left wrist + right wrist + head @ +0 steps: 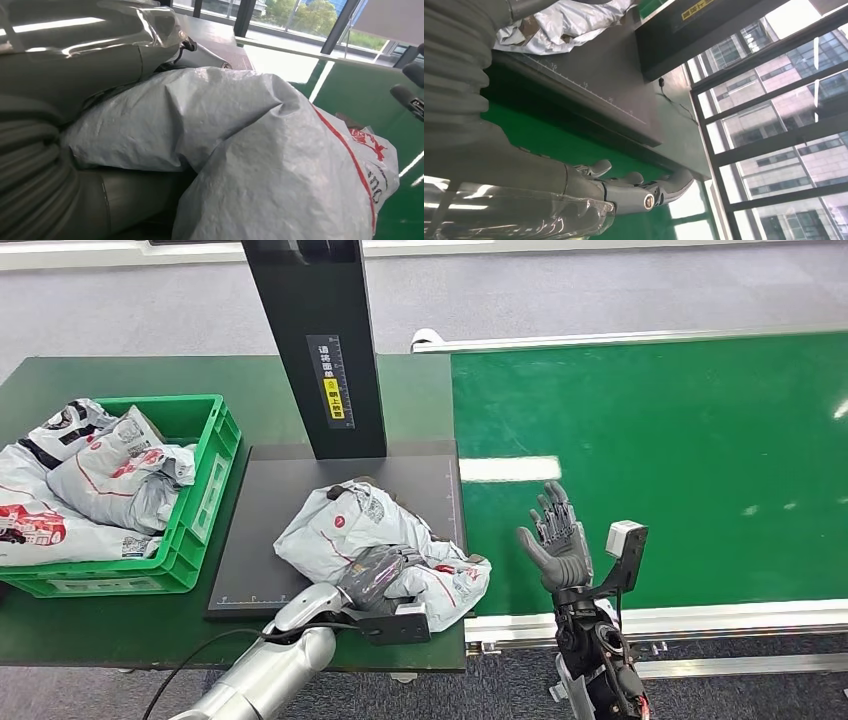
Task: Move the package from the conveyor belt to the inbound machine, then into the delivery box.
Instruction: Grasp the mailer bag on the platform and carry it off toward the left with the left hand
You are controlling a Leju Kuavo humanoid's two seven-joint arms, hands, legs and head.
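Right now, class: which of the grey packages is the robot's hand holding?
The package on the dark scanner plate, gripped by the left hand. The other packages lie untouched in the green box.

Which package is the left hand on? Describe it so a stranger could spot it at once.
Find the tall black column standing on the dark grey platform between the green crate and the green conveyor belt. The package is the crumpled grey bag lying alone on that platform, with the left hand on it. The other bags sit in the crate.
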